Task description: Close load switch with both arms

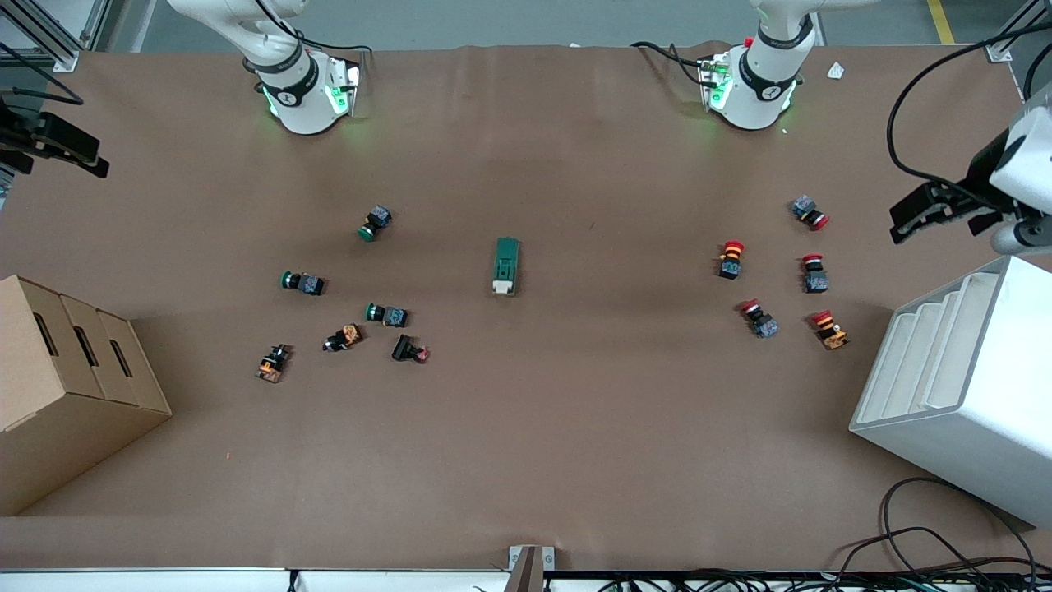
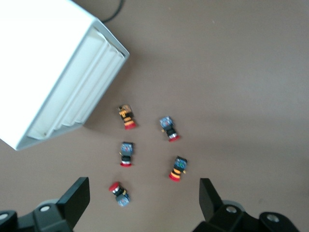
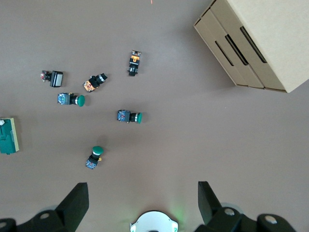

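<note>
Front view shows a brown table with the load switch (image 1: 506,265) lying alone near its middle, a dark green block with a cream end toward the camera. Green-capped push buttons (image 1: 302,282) are scattered toward the right arm's end, red-capped push buttons (image 1: 731,258) toward the left arm's end. The left gripper (image 1: 937,214) hangs behind a white stepped rack (image 1: 970,386), fingers spread wide, holding nothing. The right gripper (image 1: 62,148) hangs at the table's edge behind a cardboard box (image 1: 57,386), fingers likewise wide apart and empty.
</note>
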`<state>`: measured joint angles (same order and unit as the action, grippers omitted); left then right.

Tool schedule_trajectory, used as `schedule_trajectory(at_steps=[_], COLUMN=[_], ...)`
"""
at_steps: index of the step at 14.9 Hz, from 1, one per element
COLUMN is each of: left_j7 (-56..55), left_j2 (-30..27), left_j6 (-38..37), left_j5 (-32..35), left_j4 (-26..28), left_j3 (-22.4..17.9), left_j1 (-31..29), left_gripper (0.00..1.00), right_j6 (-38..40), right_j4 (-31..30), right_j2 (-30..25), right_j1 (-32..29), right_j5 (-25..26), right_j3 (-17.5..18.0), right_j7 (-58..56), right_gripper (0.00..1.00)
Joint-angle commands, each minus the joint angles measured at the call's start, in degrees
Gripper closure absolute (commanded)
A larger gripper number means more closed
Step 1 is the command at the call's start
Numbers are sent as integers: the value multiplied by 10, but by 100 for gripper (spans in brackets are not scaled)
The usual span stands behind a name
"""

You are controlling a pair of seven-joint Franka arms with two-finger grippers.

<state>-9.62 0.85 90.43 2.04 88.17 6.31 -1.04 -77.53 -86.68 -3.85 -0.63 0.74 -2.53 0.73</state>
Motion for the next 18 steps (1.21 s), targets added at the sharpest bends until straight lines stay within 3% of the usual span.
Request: schedule_trajectory(at_steps=[1, 10, 18], left_j7=[14, 14, 73], left_j2=[-56, -92, -88], left_j6=[2, -30, -53], left_j5=[-31, -41, -39], left_j4=[62, 87, 75], left_j3=[0, 34, 14], left_j1=[-17, -17, -23], left_gripper=[0, 0, 0], right_j6=[-12, -10, -20], right_j4=[-23, -21, -18], right_j2=[-19, -19, -18], right_j1=[4, 16, 15], right_j5=[-10, -9, -9], right_j3=[-7, -5, -5], right_j7=[8, 8, 8], right_gripper=[0, 0, 0])
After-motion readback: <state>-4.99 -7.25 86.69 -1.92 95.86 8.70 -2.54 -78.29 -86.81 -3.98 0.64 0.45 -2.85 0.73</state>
